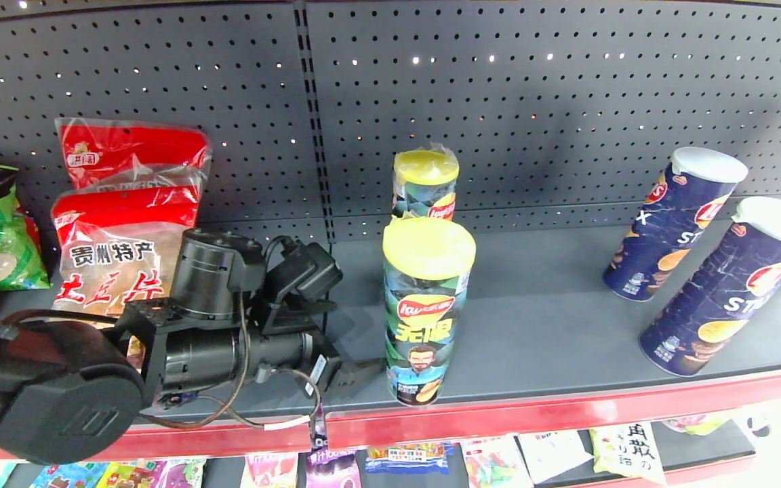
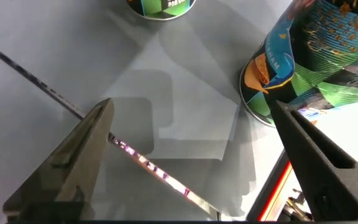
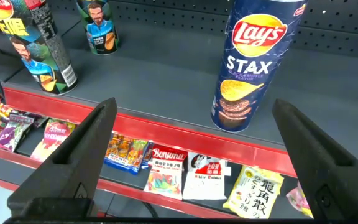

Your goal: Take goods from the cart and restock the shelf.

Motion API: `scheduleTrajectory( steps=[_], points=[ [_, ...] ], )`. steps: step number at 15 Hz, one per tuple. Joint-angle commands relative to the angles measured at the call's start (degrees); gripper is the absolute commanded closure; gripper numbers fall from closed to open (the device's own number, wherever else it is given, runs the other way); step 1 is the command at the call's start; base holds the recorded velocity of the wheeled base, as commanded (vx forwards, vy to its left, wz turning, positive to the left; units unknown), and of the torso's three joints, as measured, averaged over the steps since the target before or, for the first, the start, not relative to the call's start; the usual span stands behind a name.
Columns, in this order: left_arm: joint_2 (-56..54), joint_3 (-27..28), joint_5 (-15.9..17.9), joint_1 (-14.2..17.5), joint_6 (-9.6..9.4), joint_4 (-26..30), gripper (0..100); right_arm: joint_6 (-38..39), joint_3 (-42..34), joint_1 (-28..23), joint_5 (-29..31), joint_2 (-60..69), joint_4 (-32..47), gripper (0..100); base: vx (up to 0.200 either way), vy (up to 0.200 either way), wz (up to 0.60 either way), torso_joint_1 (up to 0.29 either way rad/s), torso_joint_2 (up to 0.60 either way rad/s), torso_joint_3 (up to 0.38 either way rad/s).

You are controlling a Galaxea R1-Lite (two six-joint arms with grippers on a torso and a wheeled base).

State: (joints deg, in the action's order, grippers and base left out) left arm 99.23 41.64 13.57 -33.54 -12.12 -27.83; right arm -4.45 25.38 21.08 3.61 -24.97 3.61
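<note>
Shelf (image 1: pixel 553 318): a grey deck against a pegboard back, and the place the goods are bound for. No cart can be seen from here.
Open room: the widest bare stretch lies between the green cans and the blue cans (image 1: pixel 675 224). A narrower strip lies between the bags (image 1: pixel 119 230) and the green cans, and the left arm lies in it.
Lip (image 1: pixel 567 407): a red front edge, slightly raised. Anything brought in or drawn out low must pass over it.
Left gripper (image 2: pixel 192 106): low over the deck near the lip, fingers spread wide with nothing between them.
Right gripper (image 3: pixel 194 106): out in front of the lip, fingers also wide and empty. It faces the nearer blue can (image 3: pixel 253 62).
Front can (image 1: pixel 428 312): green with a yellow lid, upright, so its long axis is vertical. It stands close to the lip.
Key relation: the front can lies just beside the left gripper on its right, outside the fingers, not between them. Contact cannot be judged. The left arm is plainly the nearer.
Rear can (image 1: pixel 424 183): same kind, upright, directly behind the front can, at the pegboard.
Judgement: any withdrawal should run straight back, away from the can, which looks easy to tip.
</note>
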Motion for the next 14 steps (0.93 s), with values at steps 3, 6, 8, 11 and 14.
scheduleTrajectory(
  steps=[3, 6, 8, 11, 14],
  points=[
    [0.5, 0.6, 0.0, 0.0, -0.01, 0.0, 0, 0.0, 0.0, 0.0, 0.0, -0.3, 0.0, 0, 0.000, 0.000, 0.00, 0.000, 0.00, 0.000],
    [0.5, 0.6, 0.0, 0.0, 0.08, 0.0, 0, 0.0, 0.0, 0.1, 0.0, -0.3, 0.0, 0, 0.000, 0.000, 0.00, 0.000, 0.00, 0.000],
    [0.3, 0.4, 0.0, 0.0, 0.16, -0.1, 0, 0.0, -0.2, 0.0, 0.0, -0.2, 0.0, 0, 0.000, 0.000, 0.00, 0.000, 0.00, 0.000],
    [-5.1, -2.4, -1.8, 3.7, 0.52, 0.0, 0, 0.1, -1.3, 0.0, 0.0, -0.2, 0.3, 0, 0.000, 0.000, 0.00, 0.000, 0.00, 0.000],
    [-18.0, -9.0, -1.9, 11.2, 1.57, 0.2, 0, 0.6, -4.3, 0.0, 0.1, 2.0, 3.1, 0, 0.000, 0.000, 0.00, 0.000, 0.00, 0.000]
  ],
)
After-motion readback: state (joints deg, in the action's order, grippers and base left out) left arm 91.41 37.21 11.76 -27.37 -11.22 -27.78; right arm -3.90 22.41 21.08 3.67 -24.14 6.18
